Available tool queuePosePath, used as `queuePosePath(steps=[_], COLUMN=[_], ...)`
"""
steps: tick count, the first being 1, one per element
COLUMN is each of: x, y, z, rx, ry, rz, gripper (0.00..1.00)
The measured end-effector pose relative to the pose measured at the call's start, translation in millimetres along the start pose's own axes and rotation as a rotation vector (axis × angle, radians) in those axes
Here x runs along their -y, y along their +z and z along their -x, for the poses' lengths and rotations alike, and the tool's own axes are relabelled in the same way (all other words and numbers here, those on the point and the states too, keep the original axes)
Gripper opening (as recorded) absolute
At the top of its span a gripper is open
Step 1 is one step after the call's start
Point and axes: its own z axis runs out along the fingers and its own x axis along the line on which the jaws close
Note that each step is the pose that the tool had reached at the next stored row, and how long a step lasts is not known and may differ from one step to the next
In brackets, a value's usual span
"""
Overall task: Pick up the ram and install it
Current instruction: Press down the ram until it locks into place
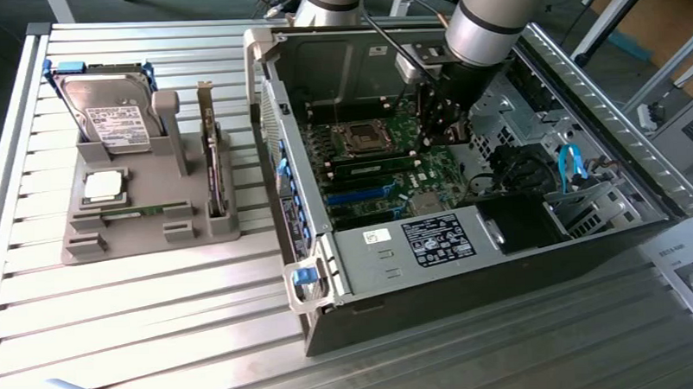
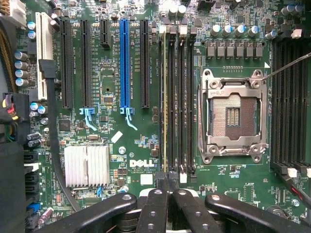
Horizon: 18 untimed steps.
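Black jointed end effector (image 2: pixel 168 180) closed tight, tips at one end of the ram (image 2: pixel 165 97), a thin green stick standing edge-on in a black motherboard slot. Parallel black slots crowd it; square metal processor socket (image 2: pixel 234 115) just beside, finned silver heatsink (image 2: pixel 87 165) opposite. Computer case (image 1: pixel 467 329) walls box in the board.

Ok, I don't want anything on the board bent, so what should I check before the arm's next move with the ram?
1. The ram lies in line with a memory slot beside the processor socket: ok.
2. The gripper is shut over one end of the ram: ok.
3. The ram is pressed fully into its slot: cannot tell.
4. The slot's end latches are closed: cannot tell.
5. The black cable is well away from the ram's slot: ok.
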Motion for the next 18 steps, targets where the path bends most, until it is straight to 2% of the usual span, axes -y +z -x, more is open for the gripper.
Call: queuePosePath(steps=[18], x=[0.1], y=[10.7], z=[-0.4], rx=[-0.0006], ry=[0.000], rz=[-0.0009], gripper=[0.10])
